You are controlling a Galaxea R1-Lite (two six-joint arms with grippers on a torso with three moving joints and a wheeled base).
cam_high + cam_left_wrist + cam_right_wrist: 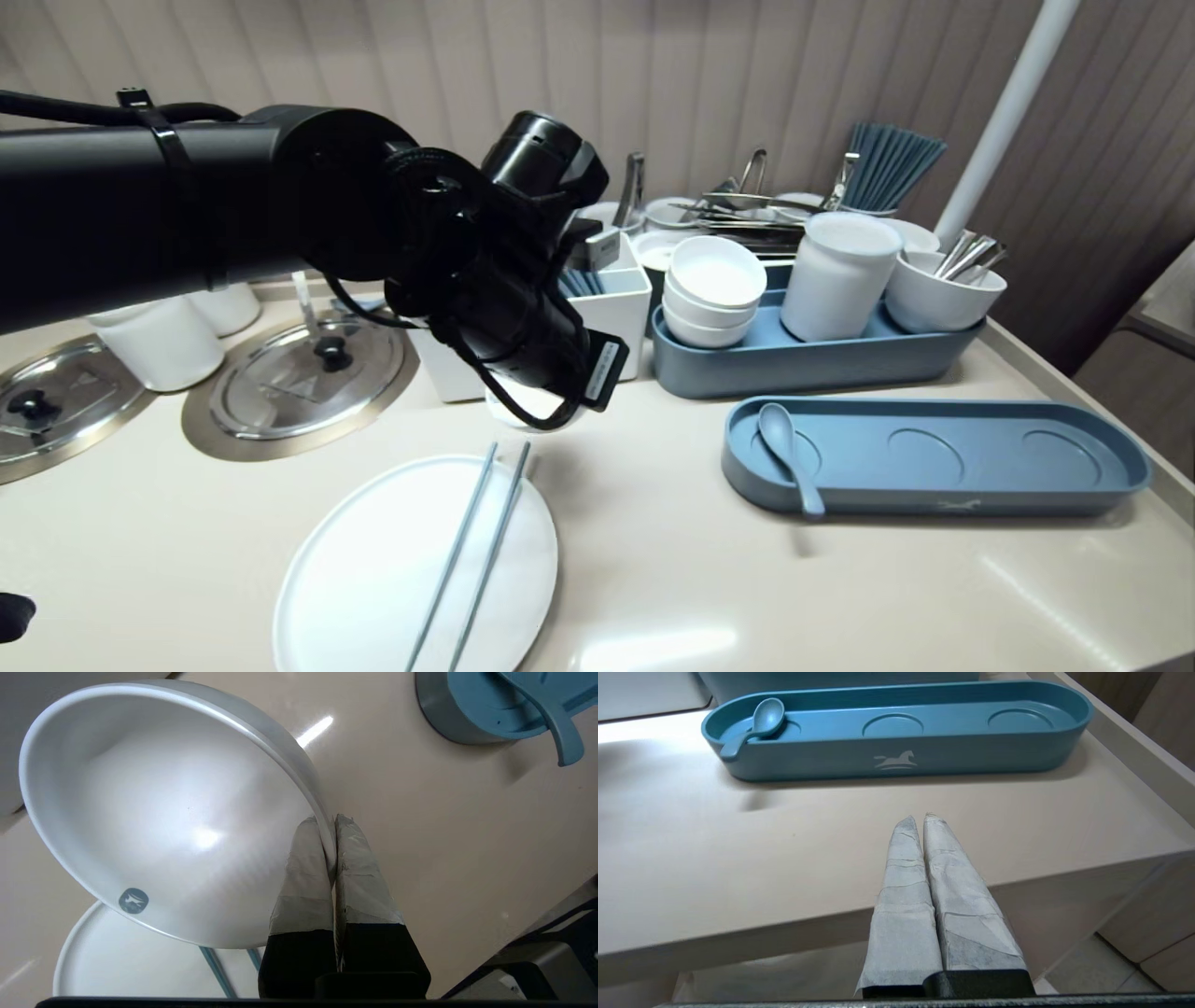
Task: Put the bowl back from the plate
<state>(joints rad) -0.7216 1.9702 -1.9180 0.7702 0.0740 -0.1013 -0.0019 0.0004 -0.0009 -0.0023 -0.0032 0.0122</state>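
Bowl [163, 812] glossy, round; left gripper [330, 828] pinching.

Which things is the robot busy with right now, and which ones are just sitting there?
Busy with:
- left gripper, shut on the rim of the tilted white bowl

Just sitting:
- plate with chopsticks on it
- blue tray with spoon in it
- stacked bowls
- pot lid
- right gripper, shut, parked beside the counter edge
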